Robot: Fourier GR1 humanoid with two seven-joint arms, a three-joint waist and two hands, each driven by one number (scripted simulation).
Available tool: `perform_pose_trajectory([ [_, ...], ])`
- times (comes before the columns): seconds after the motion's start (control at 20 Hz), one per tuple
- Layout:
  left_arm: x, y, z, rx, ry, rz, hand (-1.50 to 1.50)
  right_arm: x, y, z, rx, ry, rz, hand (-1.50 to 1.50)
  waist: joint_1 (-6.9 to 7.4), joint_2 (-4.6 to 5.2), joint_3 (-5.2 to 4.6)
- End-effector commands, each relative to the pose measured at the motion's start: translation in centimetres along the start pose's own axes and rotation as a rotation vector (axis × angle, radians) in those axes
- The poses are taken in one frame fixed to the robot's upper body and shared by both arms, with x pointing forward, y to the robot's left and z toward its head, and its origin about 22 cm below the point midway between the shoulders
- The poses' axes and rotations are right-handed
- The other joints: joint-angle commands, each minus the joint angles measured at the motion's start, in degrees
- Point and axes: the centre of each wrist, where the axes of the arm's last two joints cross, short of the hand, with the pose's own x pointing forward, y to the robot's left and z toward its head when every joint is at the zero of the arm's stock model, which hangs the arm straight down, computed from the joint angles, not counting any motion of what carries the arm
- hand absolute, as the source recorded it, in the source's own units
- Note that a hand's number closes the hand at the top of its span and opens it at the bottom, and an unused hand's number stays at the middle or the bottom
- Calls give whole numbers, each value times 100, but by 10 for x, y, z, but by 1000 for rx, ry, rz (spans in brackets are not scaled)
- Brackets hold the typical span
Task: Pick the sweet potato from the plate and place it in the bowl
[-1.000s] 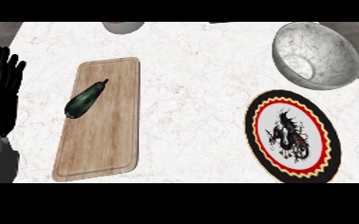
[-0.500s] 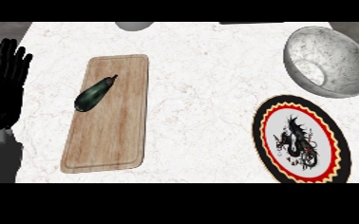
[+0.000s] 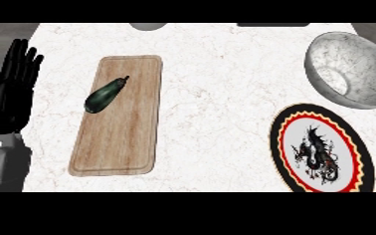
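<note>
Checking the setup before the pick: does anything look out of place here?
Yes. The plate with the dragon design holds no vegetable. The only vegetable is a dark green one lying on the wooden cutting board, not a sweet potato by its colour. The bowl is empty.

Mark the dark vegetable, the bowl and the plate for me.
dark green vegetable (image 3: 105, 95), head view, middle of its body, on the cutting board.
bowl (image 3: 328, 57), head view, inner left wall.
plate (image 3: 289, 135), head view, bare white area left of the dragon design.

Bright even light, soft shadow inside bowl (image 3: 345, 69), no glare/blur.
</note>
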Motion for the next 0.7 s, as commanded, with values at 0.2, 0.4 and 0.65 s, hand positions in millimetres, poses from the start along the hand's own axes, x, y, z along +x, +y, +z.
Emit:
perform_pose_trajectory([
  [0.2, -2, -16, -2, -23, 10, 1, 0, 55, 1, -47, 67, -50, -112, 150, 70, 14, -5],
  [0.4, 12, -19, -4, -43, 1, 9, 0, 87, 23, -78, 120, -37, -94, 150, 204, 28, -4],
  [0.65, 1, -3, -1, -15, -3, -24, 0, 108, 69, -99, 208, -28, -81, 150, 110, 16, -5],
])
